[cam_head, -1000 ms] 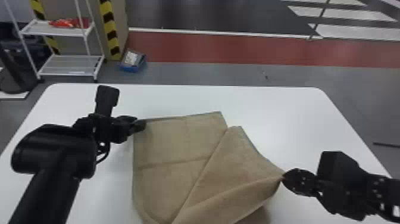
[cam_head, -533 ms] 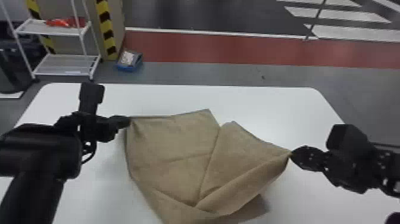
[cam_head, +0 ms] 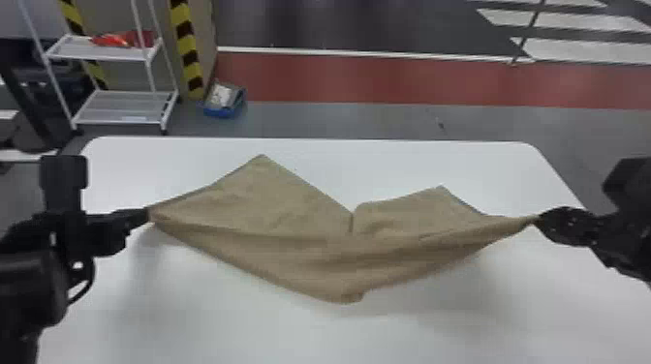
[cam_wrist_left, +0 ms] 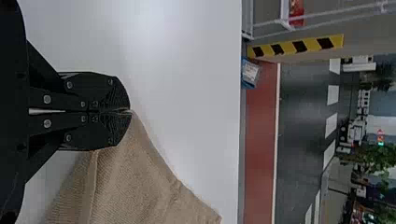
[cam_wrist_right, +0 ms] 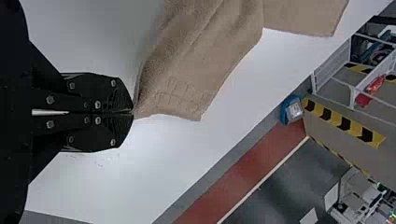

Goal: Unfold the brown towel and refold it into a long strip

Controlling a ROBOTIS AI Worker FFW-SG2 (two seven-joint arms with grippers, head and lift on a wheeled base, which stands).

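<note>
No text, label or number is legible; no sign either.

Red item on white rack, blue box nearby

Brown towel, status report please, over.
Left gripper shut on one end of towel; right gripper shut on other. Towel slung between them, not yet a neat strip. No obstruction seen on table.

The table is cut off at the head view's bottom edge. Gripped bits of the towel are hidden by the left gripper and the right gripper. The red item on the rack cannot be identified.
</note>
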